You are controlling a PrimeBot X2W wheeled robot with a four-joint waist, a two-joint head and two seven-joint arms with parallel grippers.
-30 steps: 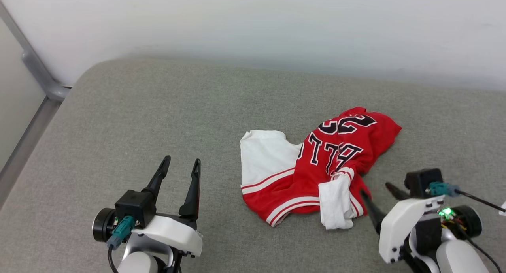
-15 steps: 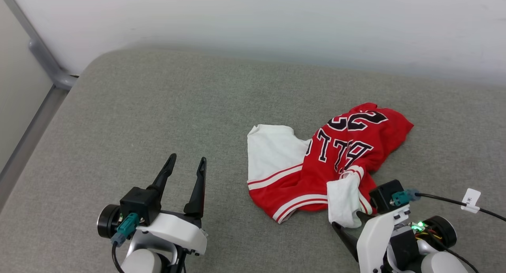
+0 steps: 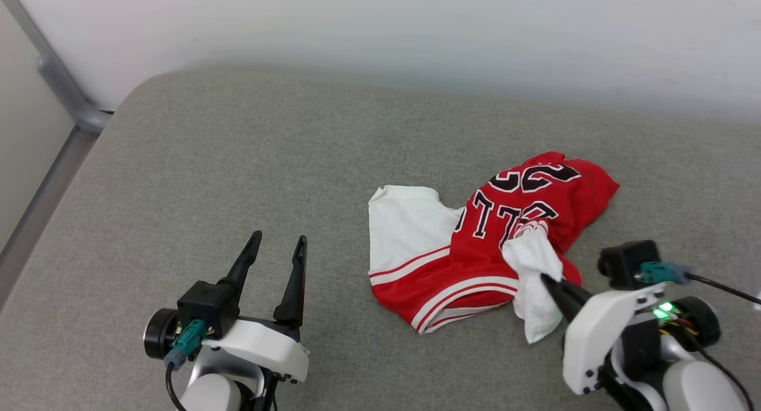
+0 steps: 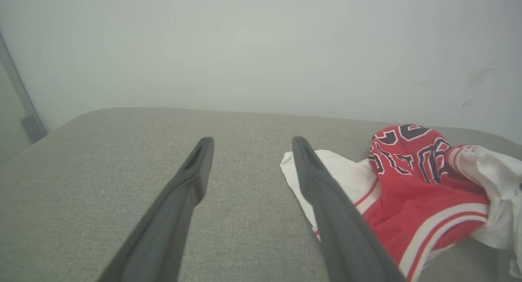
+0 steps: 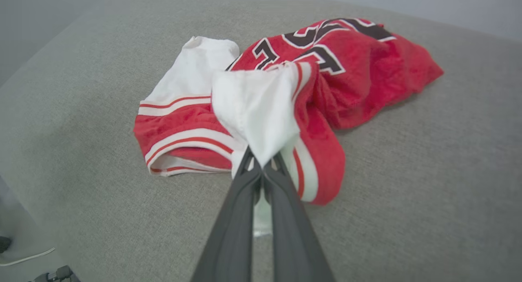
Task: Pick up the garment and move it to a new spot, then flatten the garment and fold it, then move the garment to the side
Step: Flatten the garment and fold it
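Here the garment (image 3: 493, 244) is seen crumpled on the grey cushion (image 3: 238, 161), right of centre and close to the robot's right side. Its lettered face is turned up and one white part is spread flat to the left. A white sleeve (image 5: 253, 106) is pinched by the right gripper (image 5: 261, 161), whose jaws are pressed together on the cloth. The fabric is drawn into a peak toward the fingertips, while the red body rests on the cushion. A sleeve is probably chosen because a loose free edge is offered there for thin fingers, and because the whole shirt can be trailed from it. This grip is judged to be the start of the pick-up; the move, the flattening and the folding are not yet done. The left gripper (image 3: 279, 239) is held well apart from the garment, jaws wide and empty, fingers pointed toward the wall (image 3: 416, 30). Presumably it is placed out of the way until a second corner is needed for spreading.
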